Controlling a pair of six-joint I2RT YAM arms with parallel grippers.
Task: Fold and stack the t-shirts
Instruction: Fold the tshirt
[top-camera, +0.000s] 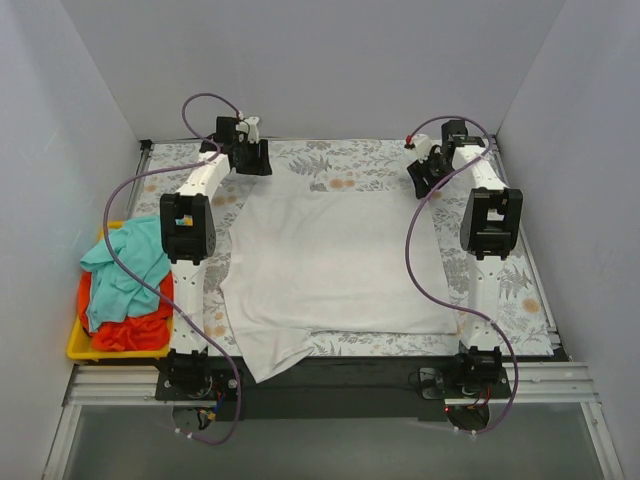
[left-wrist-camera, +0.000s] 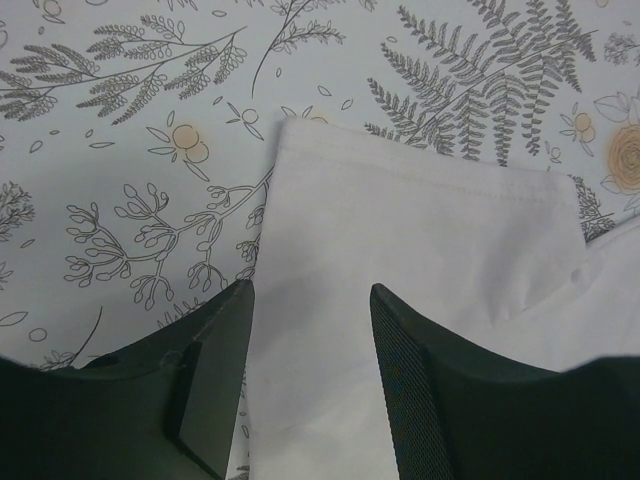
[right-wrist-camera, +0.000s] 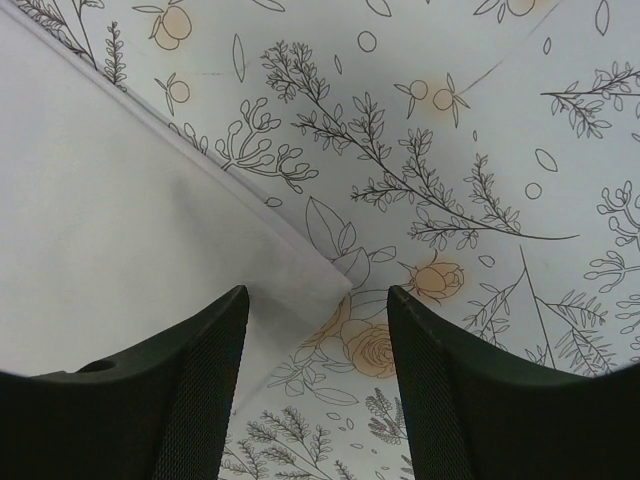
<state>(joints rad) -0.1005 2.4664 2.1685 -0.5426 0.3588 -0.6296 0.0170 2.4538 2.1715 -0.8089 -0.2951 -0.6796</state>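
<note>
A white t-shirt (top-camera: 330, 265) lies spread flat across the middle of the table, one part hanging over the near edge. My left gripper (top-camera: 252, 158) is open above its far left corner; the left wrist view shows the hemmed corner (left-wrist-camera: 420, 230) between and ahead of the open fingers (left-wrist-camera: 215, 370). My right gripper (top-camera: 425, 178) is open above the far right corner; the right wrist view shows that corner (right-wrist-camera: 300, 265) between the fingertips, nearer the right finger. A teal t-shirt (top-camera: 125, 265) and an orange-red t-shirt (top-camera: 130, 325) lie bunched in the tray.
A yellow plastic tray (top-camera: 85, 350) sits at the table's left edge. The grey-and-orange floral table cover (top-camera: 355, 165) shows around the white shirt. Grey walls close in the table at the back and both sides. Purple cables loop from both arms.
</note>
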